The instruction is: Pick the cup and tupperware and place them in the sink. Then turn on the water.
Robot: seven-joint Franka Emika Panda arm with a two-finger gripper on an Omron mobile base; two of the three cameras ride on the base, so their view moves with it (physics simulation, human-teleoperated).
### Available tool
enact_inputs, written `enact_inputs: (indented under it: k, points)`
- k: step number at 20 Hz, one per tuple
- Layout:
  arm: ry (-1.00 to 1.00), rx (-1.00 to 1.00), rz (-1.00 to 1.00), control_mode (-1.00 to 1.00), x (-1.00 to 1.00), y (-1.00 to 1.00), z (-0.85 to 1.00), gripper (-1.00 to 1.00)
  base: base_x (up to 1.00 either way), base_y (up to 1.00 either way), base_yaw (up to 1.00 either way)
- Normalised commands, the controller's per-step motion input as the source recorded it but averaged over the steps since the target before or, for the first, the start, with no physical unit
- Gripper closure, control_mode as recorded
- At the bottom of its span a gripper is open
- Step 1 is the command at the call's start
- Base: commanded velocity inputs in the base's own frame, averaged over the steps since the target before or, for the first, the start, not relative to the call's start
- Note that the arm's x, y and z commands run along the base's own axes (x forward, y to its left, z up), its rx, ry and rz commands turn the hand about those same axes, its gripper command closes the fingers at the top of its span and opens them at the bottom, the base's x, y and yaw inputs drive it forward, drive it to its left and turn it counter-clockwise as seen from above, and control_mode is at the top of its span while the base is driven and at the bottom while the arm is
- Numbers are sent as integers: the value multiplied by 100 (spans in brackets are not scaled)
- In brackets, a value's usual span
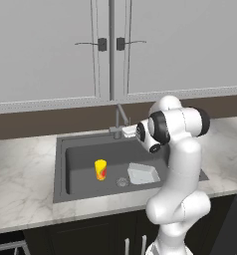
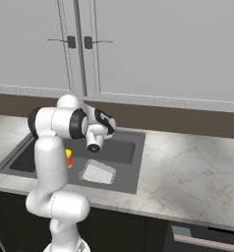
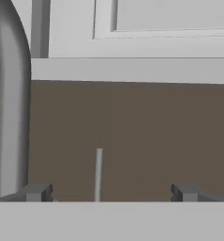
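- The sink (image 1: 60, 169) lay sunk in the marble counter (image 1: 21, 174), below the grey cabinets (image 1: 46, 50).
- The cup (image 1: 100, 170) stood upright on the sink floor, left of the round drain (image 1: 122, 182).
- The tupperware (image 1: 143, 174) lay flat on the sink floor just right of the drain, apart from the cup; in the right base view the same tupperware (image 2: 98, 173) sat near the front wall of the basin.
- Both objects being in the sink, the placing steps looked done, and the step in hand appeared to be turning on the water; no stream showed under the spout.
- The faucet (image 1: 119, 117) rose at the far edge of the sink, its tall curved pipe showing at the left of the hand view (image 3: 10, 103).
- The gripper (image 3: 111, 192) was raised at the far side of the sink near the faucet's base, pointing at the brown back wall (image 3: 132, 132), with its jaws spread wide and nothing between them.
- A thin grey rod (image 3: 99, 174), probably the faucet's handle, stood upright between the two fingertips (image 3: 36, 192) in the hand view; whether it was touched could not be told.
- The next move would likely call for easing forward to that rod and pushing it sideways, without striking the pipe at the left.
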Motion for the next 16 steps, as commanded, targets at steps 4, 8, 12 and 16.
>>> enact_inputs:
  k: [4, 8, 12, 16]
  points:
    - [0, 0, 0, -100, 2, 11, 0, -100, 0, 0, 0]
    - [0, 0, -1, -100, 8, 14, 0, -100, 0, 0, 0]
    - [0, 0, -2, -100, 14, 10, 0, -100, 0, 0, 0]
    - [0, 0, -4, -100, 6, 6, 0, -100, 0, 0, 0]
